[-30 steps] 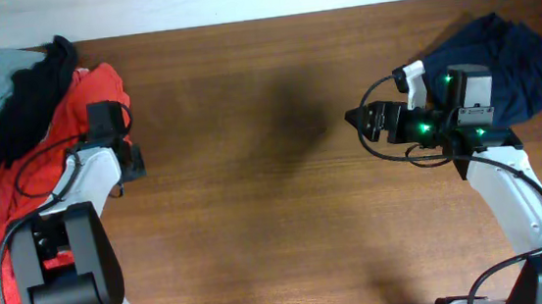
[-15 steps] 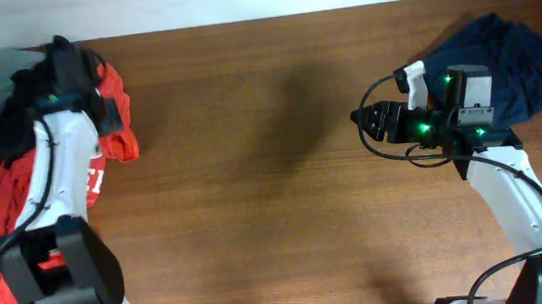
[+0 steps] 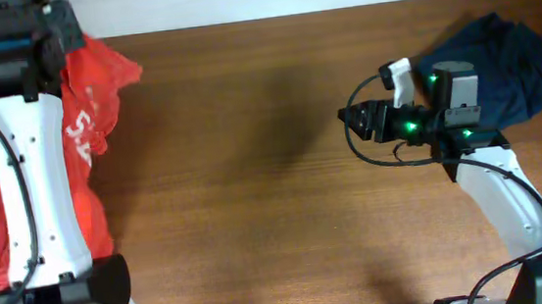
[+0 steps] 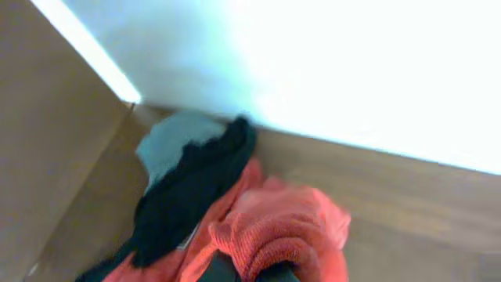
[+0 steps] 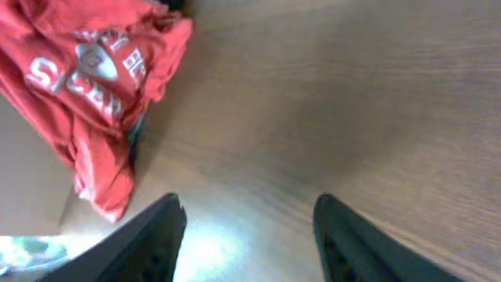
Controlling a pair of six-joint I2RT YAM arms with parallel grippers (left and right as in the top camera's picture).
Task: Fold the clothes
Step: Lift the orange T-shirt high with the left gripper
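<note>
At the table's far left, the left gripper is clamped on a bunch of the red T-shirt, which drapes down from it. The right gripper is parted and empty over bare wood, just left of the navy piece.

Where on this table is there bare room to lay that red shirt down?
The broad bare wood of the table between the hanging orange-red T-shirt and the right gripper is free. Crowded: the left edge, heaped with clothes, and the far right corner under the navy garment.
</note>
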